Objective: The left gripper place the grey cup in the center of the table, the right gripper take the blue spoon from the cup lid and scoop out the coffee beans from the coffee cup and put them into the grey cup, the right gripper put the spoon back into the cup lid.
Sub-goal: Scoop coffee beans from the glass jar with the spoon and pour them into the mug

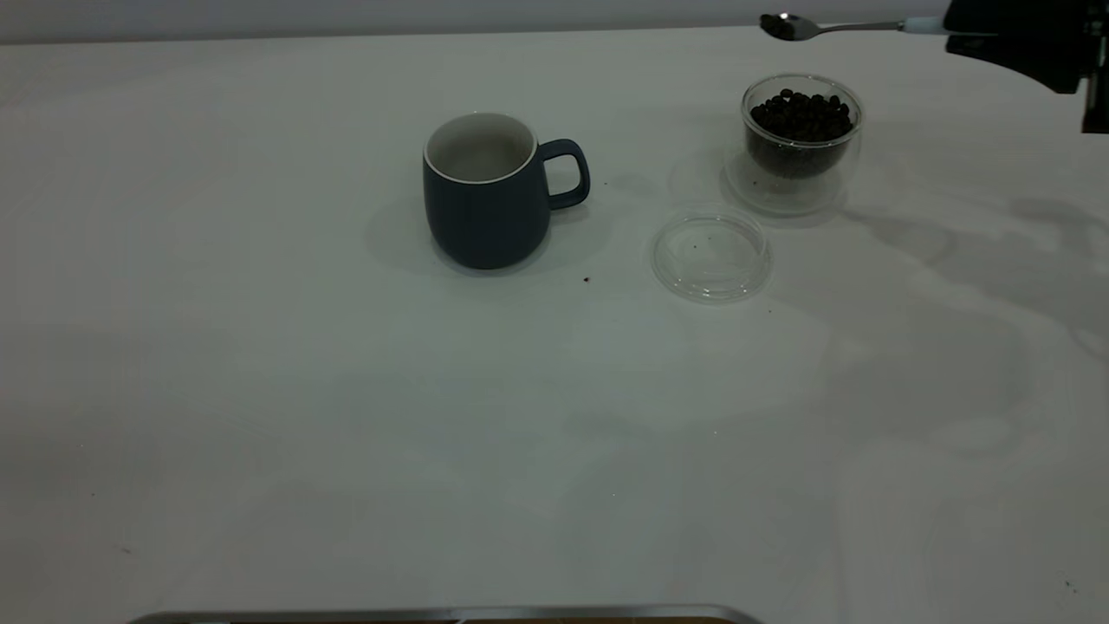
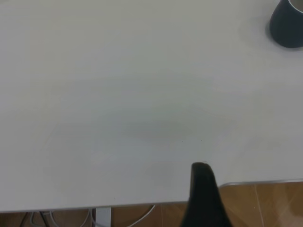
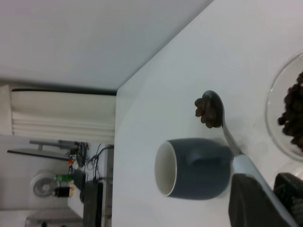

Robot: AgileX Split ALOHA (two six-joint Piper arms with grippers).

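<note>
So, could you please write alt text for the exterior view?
The right gripper, at the upper right, holds a spoon loaded with coffee beans above the glass coffee cup. The empty grey cup stands mid-table, with the clear lid lying between the cups.

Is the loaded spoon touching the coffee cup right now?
Apart. In the exterior view the spoon, held by the right gripper, hangs above the coffee cup with bare table visible between its bowl and the glass rim.
</note>
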